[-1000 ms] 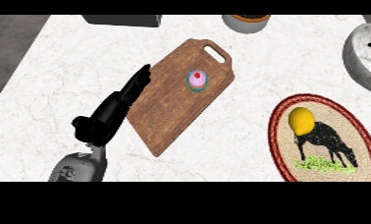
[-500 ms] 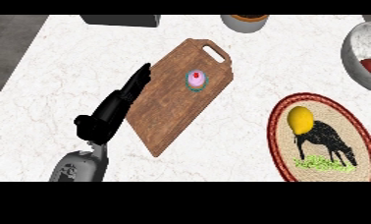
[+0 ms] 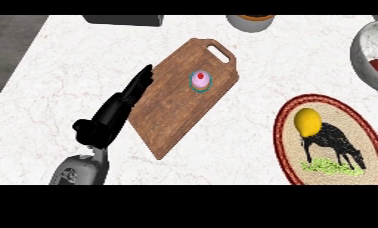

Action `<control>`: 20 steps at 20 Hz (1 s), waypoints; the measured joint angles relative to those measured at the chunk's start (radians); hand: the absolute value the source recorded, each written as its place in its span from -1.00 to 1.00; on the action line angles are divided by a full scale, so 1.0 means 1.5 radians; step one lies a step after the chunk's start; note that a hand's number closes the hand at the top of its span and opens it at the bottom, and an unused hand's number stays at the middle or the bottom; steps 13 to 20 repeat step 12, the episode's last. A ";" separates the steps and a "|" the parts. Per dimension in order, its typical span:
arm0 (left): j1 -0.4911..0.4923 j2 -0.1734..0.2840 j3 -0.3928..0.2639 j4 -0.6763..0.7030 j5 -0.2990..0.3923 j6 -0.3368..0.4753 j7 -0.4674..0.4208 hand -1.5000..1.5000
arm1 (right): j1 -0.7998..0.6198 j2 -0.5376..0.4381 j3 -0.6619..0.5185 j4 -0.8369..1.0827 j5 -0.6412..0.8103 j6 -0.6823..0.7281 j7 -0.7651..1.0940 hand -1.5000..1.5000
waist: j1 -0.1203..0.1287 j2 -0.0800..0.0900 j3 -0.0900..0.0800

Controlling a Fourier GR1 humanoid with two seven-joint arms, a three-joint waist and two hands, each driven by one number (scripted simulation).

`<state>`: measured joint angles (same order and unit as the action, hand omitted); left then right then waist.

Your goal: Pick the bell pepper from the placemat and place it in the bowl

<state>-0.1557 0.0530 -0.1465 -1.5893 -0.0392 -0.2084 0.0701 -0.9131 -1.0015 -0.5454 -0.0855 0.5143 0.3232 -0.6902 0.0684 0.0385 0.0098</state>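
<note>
Pepper waiting on the placemat.
I'm seeing my left hand lying open, fingers straight, well left of the yellow bell pepper; right hand unseen.

no legible text, labels, brands, numbers or signs on any surface, placemat carries only an animal silhouette

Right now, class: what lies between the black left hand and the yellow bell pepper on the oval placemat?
In the head view, a brown wooden cutting board carrying a small pink cupcake lies between the left hand and the yellow bell pepper, then bare marble counter.
</note>
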 measured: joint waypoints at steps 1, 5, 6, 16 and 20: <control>0.001 0.001 0.000 0.000 -0.001 0.000 -0.001 0.00 | 0.006 -0.008 -0.010 0.005 -0.009 0.003 0.001 -1.00 | 0.000 0.001 0.001; 0.009 0.003 0.001 -0.004 0.001 -0.002 -0.006 0.00 | 0.032 -0.037 -0.040 0.016 -0.037 0.023 -0.003 -1.00 | -0.001 0.003 0.003; 0.007 0.003 0.002 -0.002 0.001 -0.002 -0.007 0.00 | 0.039 -0.044 -0.046 0.018 -0.043 0.029 -0.006 -1.00 | -0.003 0.004 0.003; 0.003 0.001 0.004 -0.005 0.003 -0.001 -0.005 0.00 | 0.075 -0.075 -0.063 0.021 -0.061 0.064 -0.007 -1.00 | -0.007 0.007 0.007; 0.003 0.001 0.004 -0.005 0.003 -0.001 -0.005 0.00 | 0.075 -0.075 -0.063 0.021 -0.061 0.064 -0.007 -1.00 | -0.007 0.007 0.007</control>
